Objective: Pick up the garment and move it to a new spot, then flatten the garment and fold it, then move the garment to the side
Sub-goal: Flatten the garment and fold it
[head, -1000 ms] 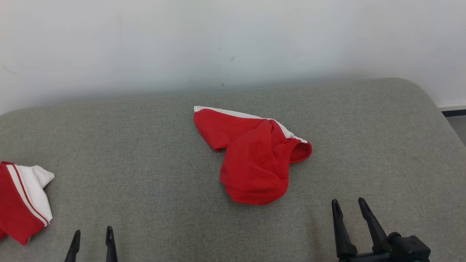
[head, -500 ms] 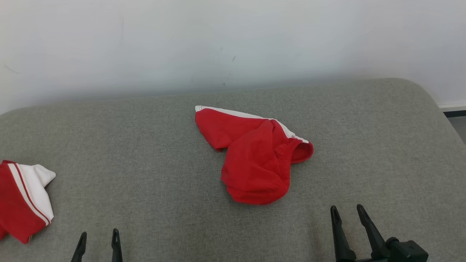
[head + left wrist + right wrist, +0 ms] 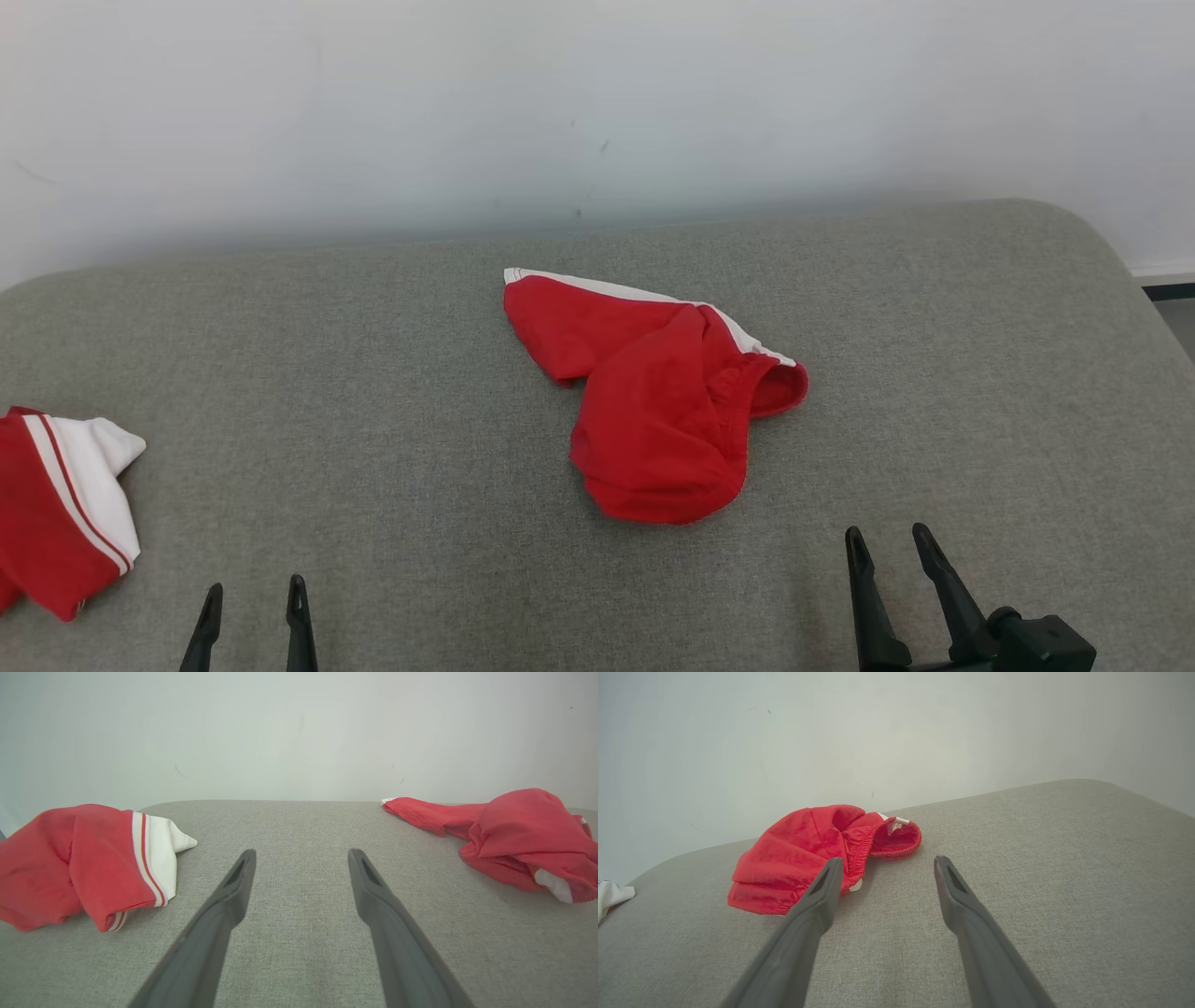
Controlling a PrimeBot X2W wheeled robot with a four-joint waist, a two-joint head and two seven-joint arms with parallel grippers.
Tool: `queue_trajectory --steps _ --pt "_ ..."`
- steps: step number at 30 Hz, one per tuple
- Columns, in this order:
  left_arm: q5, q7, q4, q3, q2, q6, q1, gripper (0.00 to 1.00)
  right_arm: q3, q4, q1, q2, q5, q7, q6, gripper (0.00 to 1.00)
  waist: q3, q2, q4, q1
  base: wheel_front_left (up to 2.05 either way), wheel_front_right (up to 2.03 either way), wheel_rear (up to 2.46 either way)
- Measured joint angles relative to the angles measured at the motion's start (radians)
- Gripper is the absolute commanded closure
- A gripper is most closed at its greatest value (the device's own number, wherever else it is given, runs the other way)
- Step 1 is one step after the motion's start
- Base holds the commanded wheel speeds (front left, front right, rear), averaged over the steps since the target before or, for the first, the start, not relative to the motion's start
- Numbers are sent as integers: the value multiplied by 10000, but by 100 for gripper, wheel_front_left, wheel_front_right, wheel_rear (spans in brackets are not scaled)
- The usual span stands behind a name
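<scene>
The garment (image 3: 51,509) lies crumpled at the far left edge of the grey surface, red with a white sleeve and red-and-white striped trim, partly cut off by the head view's edge. It also lies left of the fingers in the left wrist view (image 3: 93,858). My left gripper (image 3: 255,588) is open and empty, low at the front, to the right of the garment and apart from it (image 3: 302,851). My right gripper (image 3: 887,534) is open and empty at the front right (image 3: 888,859). A white sleeve tip (image 3: 612,893) pokes in at the far left of the right wrist view.
A smaller all-red piece with thin white edging (image 3: 663,401) lies bunched in the middle of the surface (image 3: 518,835), just ahead-left of my right fingers (image 3: 803,858). The grey padded surface (image 3: 373,373) ends at a white wall behind and rounds off at the right (image 3: 1134,308).
The head camera has shifted slightly. The right gripper has sunk a little toward the bottom edge, and the left one has edged right. Neither piece of clothing has moved.
</scene>
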Motion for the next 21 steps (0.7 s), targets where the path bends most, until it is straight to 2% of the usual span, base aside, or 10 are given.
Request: queue_trajectory --steps 21 --pt "-107 0 69 33 -8 13 4 0 44 38 -7 2 10 0 0 0 -79 0 30 0 0 0 0"
